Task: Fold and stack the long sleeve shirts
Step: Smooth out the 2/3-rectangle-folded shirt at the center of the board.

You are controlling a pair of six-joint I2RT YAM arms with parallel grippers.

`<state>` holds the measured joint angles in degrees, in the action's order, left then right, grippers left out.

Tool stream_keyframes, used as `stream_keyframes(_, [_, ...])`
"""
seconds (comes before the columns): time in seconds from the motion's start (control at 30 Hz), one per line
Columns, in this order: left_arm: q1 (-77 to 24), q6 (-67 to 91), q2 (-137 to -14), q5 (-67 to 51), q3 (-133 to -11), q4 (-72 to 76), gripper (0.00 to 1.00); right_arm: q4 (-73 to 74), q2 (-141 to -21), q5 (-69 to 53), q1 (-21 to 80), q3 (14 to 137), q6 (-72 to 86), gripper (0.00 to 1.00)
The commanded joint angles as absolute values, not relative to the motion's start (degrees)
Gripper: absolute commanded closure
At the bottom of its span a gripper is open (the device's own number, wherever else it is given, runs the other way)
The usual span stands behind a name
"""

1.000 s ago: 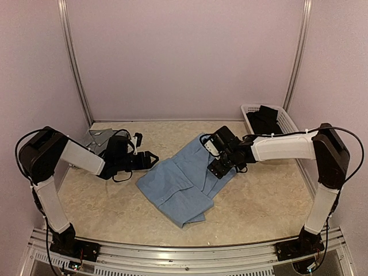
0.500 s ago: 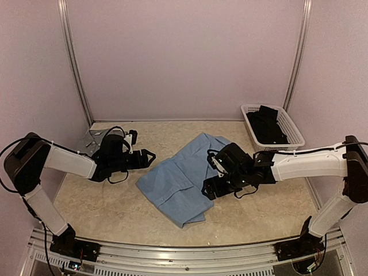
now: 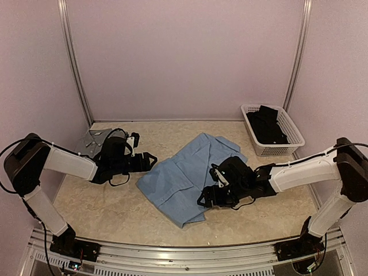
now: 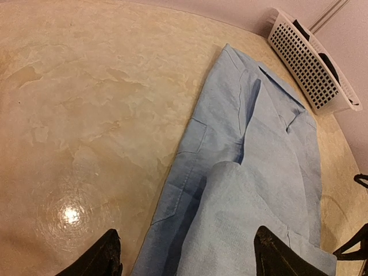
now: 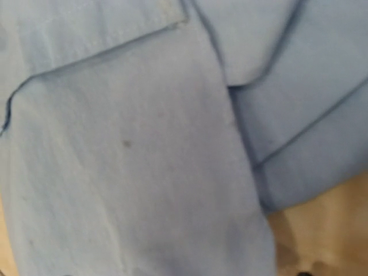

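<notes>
The left hand (image 3: 149, 161), fingers spread wide, hovers just beside the left edge of the light blue shirt (image 3: 181, 178), probably lined up to catch that side for a fold. The shirt lies partly folded mid-surface, toward the near edge. The right hand (image 3: 206, 199) sits low over its near-right part, perhaps to hold it down. That hand is spread, not pinching cloth.

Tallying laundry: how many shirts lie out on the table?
2: the light blue button-up shirt spread mid-table, and a grey folded shirt far left behind the left arm. Dark cloth in the white mesh basket may be more.
</notes>
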<state>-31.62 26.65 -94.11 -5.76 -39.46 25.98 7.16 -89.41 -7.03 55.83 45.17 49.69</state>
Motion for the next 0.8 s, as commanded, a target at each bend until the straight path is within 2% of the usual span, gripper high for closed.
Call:
stream_keyframes(0.0, [-32.1,25.9,-92.5,-4.9,-39.0,25.3,0.25,0.2,-92.5,-11.0,56.3,43.0,53.8,0.24])
stream_keyframes(0.4, [-32.5,25.4,-92.2,-4.2,-38.9,24.8,0.25,-7.9,-94.0,-12.4,56.3,40.8,54.0,0.54])
stream_keyframes(0.57, [-32.6,25.0,-91.9,-3.6,-38.8,24.2,0.25,-7.0,-93.3,-10.1,56.3,42.7,51.0,0.86])
stream_keyframes(0.63, [-32.6,24.8,-91.7,-3.3,-38.9,23.9,0.24,-5.1,-92.9,-9.2,56.3,44.6,49.0,0.95])
stream_keyframes(0.67, [-32.6,24.7,-91.6,-3.2,-38.9,23.8,0.24,-4.0,-92.9,-8.7,56.3,45.7,47.8,0.99])
stream_keyframes(0.77, [-32.7,24.6,-91.5,-2.9,-39.0,23.6,0.24,-0.7,-93.3,-7.5,56.3,49.5,43.5,1.00])
